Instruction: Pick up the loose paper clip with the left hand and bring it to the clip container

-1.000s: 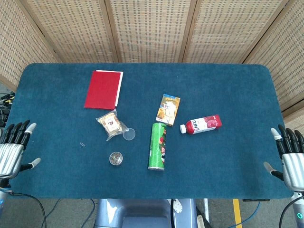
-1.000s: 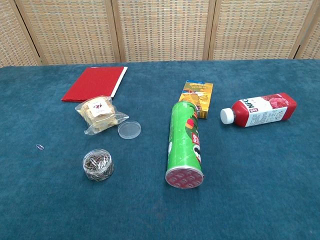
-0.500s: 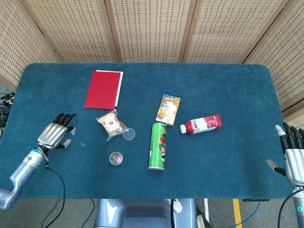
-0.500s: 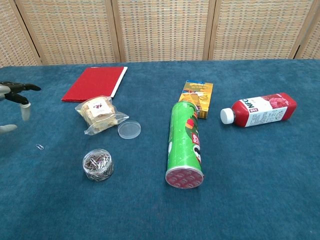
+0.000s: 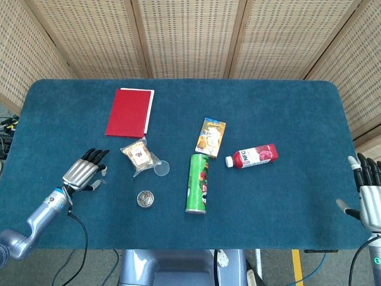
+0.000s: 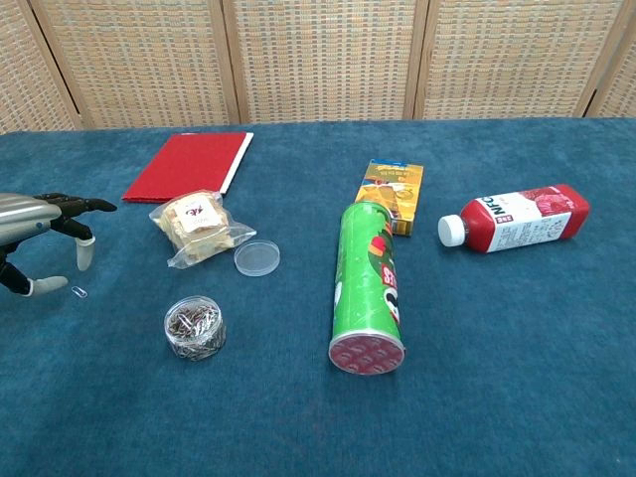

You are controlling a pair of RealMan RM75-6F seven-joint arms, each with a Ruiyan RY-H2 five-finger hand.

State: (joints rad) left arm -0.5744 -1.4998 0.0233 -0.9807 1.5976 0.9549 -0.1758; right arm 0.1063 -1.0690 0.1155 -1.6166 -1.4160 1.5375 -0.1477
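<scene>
Left hand [image 6: 40, 234] hovers above the loose paper clip [image 6: 79, 292], fingers apart, nothing held. The clip lies flat on the blue cloth, left of the clip container [image 6: 195, 327]. Advice: lower thumb and fingertip to straddle the wire, then pinch gently.

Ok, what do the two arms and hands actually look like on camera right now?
The left hand has a silver metallic back, black fingers and pale grey tips. Its forearm is silver-grey with a blue band at the wrist, and a thin black cable trails from it. The right hand matches: silver body, black fingers, and a small teal light below.
</scene>
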